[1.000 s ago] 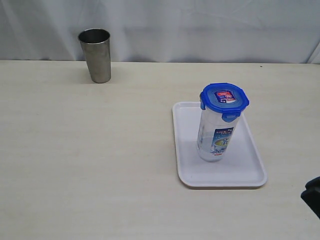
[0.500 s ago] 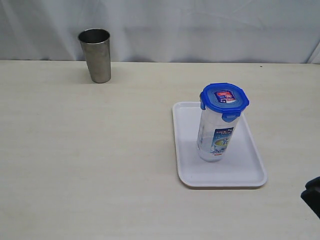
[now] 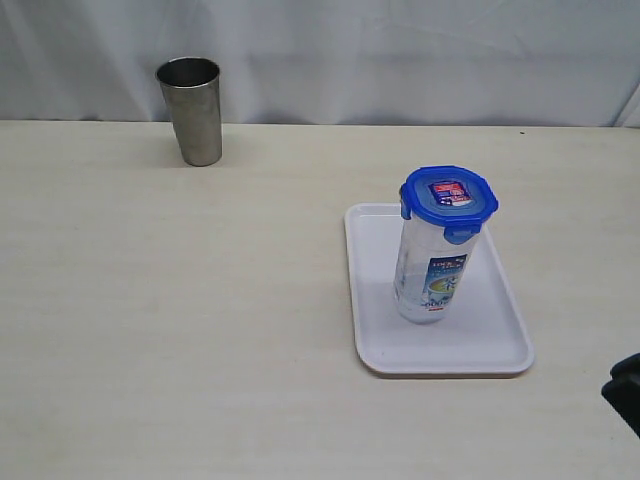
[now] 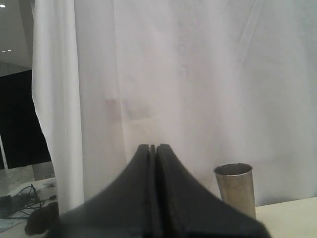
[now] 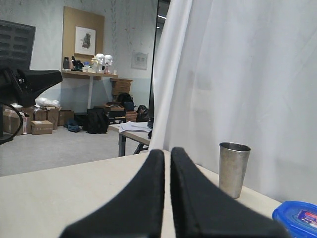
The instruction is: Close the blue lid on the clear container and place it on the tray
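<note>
My left gripper [image 4: 153,148]: closed, the two dark fingers pressed together with nothing between them; it is raised off the table and faces the white curtain.
My right gripper [image 5: 167,151]: closed too, only a thin slit between its fingers, holding nothing; it hangs above the table, apart from the container.
Clear container [image 3: 432,280]: stands upright on the tray, its label turned toward the exterior camera; neither of my grippers touches it.
Blue lid [image 3: 449,197]: sits on the container's mouth, red-and-white sticker facing up; the flaps on the near side and the left hang down along the rim. A corner of it also shows at the edge of my right wrist view.
Tray [image 3: 480,345]: white, lying flat on the right half of the table; the container stands toward its middle, with bare tray on every side.
Steel tumbler [image 3: 192,110]: upright at the far left of the table, close to the curtain and well apart from the tray; I see it from both wrists.
Table [image 3: 200,300]: pale wood-grain top.
Curtain [image 3: 400,50]: white cloth behind the table's far edge.
</note>
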{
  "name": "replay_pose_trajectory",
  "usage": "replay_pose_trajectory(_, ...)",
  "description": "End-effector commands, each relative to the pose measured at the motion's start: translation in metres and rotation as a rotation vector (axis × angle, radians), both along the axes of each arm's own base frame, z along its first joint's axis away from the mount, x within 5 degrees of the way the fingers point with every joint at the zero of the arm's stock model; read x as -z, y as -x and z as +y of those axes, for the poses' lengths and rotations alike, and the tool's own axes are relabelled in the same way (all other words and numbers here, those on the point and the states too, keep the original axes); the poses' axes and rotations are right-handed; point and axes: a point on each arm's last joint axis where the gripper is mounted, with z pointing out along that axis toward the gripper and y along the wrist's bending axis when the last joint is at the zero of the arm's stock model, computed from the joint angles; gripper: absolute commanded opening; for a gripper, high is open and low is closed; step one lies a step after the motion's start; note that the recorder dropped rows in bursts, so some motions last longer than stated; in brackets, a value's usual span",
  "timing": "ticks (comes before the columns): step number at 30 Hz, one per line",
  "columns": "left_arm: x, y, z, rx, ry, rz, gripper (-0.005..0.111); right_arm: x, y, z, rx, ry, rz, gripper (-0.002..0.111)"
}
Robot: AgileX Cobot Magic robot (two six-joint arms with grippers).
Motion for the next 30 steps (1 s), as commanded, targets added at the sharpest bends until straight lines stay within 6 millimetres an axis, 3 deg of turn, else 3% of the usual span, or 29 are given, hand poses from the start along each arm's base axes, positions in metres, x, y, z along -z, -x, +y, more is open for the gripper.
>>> replay_pose_trajectory(1, 0.004, 0.001, 0.0, 0.003, 0.012, -0.005, 0.0, 0.001, 0.0, 0.0, 0.003, 0.005, -0.005, 0.005)
replay_pose_trajectory(16, 0.017, -0.002, 0.002, -0.005, 0.086, 0.146, 0.0, 0.001, 0.0, 0.0, 0.003, 0.005, -0.005, 0.005)
replay_pose_trajectory(25, 0.049, -0.001, 0.002, -0.018, 0.16, 0.493, 0.0, 0.001, 0.0, 0.0, 0.003, 0.005, -0.005, 0.005)
replay_pose_trajectory(30, 0.051, -0.001, 0.002, -0.02, 0.156, 0.517, 0.0, 0.001, 0.0, 0.0, 0.003, 0.005, -0.005, 0.005)
